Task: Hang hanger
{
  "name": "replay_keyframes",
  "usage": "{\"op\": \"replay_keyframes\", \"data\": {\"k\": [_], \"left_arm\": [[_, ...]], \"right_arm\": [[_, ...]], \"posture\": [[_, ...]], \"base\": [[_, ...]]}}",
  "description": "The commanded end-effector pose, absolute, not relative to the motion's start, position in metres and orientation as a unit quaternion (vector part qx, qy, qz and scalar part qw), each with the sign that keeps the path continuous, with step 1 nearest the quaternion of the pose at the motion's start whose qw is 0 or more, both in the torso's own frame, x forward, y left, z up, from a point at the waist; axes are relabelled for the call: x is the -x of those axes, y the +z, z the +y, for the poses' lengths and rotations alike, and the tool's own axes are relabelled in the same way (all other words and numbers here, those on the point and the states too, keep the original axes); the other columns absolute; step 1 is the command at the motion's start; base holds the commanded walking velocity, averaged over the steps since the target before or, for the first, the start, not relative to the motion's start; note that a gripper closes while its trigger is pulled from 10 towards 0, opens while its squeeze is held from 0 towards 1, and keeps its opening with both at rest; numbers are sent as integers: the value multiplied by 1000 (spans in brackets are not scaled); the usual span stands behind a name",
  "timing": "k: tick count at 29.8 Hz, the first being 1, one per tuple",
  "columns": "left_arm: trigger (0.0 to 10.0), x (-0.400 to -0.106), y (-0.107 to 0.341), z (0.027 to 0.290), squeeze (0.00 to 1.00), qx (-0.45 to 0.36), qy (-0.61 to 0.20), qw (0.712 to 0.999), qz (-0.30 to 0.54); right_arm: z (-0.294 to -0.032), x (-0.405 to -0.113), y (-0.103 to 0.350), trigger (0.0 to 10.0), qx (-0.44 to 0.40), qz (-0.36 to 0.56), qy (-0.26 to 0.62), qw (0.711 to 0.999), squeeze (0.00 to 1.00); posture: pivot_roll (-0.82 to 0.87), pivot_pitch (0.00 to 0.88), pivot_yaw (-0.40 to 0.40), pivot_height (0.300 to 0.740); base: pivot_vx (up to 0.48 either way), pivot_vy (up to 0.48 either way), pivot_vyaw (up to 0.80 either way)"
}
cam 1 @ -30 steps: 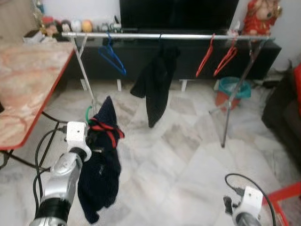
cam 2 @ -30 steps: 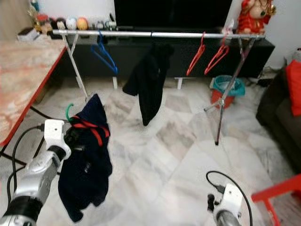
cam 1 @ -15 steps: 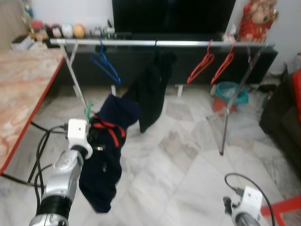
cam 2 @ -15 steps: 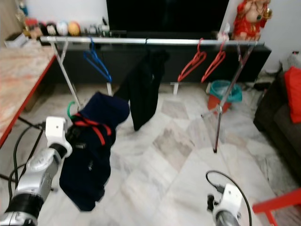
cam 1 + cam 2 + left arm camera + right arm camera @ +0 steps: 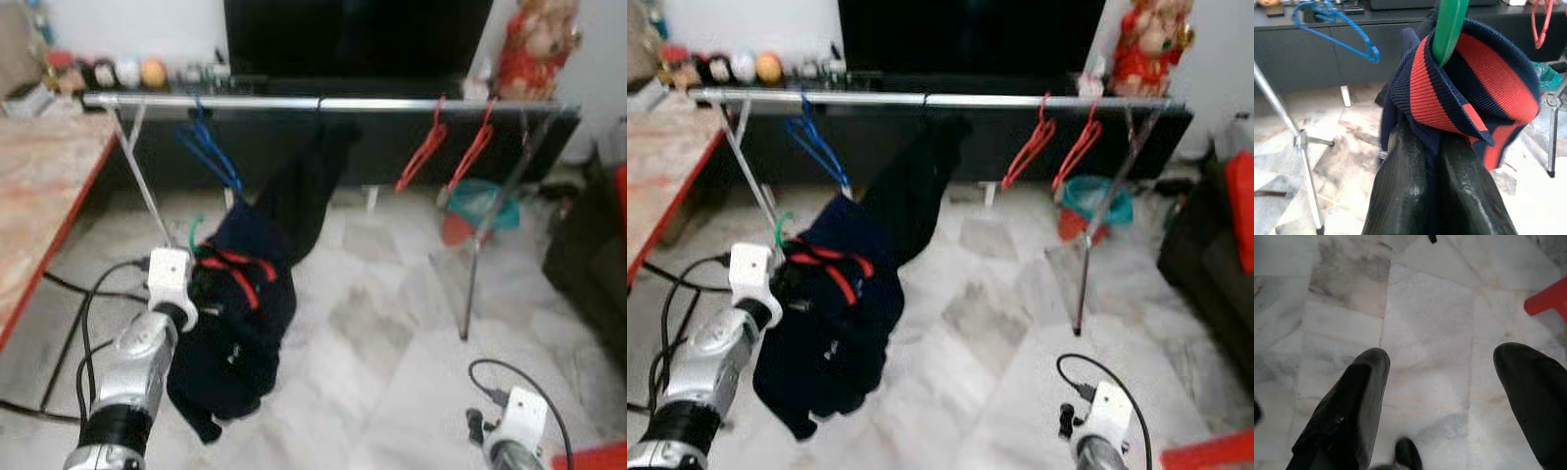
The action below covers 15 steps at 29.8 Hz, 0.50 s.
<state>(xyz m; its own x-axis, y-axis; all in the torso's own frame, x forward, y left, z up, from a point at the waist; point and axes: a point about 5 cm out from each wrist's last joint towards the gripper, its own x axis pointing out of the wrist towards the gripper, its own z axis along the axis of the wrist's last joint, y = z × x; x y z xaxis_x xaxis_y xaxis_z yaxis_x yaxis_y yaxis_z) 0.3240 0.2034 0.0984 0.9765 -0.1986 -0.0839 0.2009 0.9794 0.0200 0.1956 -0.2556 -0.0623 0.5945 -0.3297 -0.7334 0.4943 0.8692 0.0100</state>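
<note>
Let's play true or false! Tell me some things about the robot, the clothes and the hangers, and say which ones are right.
1. The left gripper holds a dark garment on a green hanger. True.
2. Two red hangers hang on the rail. True.
3. The blue hanger lies on the floor. False: it hangs on the rail.
4. The right gripper holds a hanger. False: it is open above the floor.
5. A black garment hangs on the rail. True.

marble-top table [image 5: 39, 196], teal bin [image 5: 480, 191], red figurine [image 5: 534, 44], black tv cabinet [image 5: 1019, 137]
</note>
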Motion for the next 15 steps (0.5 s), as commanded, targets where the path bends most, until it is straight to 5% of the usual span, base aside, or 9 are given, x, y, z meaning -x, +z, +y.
{"op": "replay_keyframes", "data": {"k": [1,7,15], "left_arm": [[10000,-328,106,194,0,-12,-119,993,21],[10000,-328,106,194,0,-11,-120,992,22],[10000,-327,104,199,0,-4,-103,994,24]], "right_arm": [[-263,-192,-62,10000,-103,388,-242,883,0],[-264,-192,-62,10000,-100,389,-242,883,0],[-263,-191,-62,10000,-102,389,-241,883,0]], "posture": [[-61,0,-19,740],[-61,0,-19,740],[-58,0,-23,740]], "base": [[345,0,0],[404,0,-400],[0,0,0]]}}
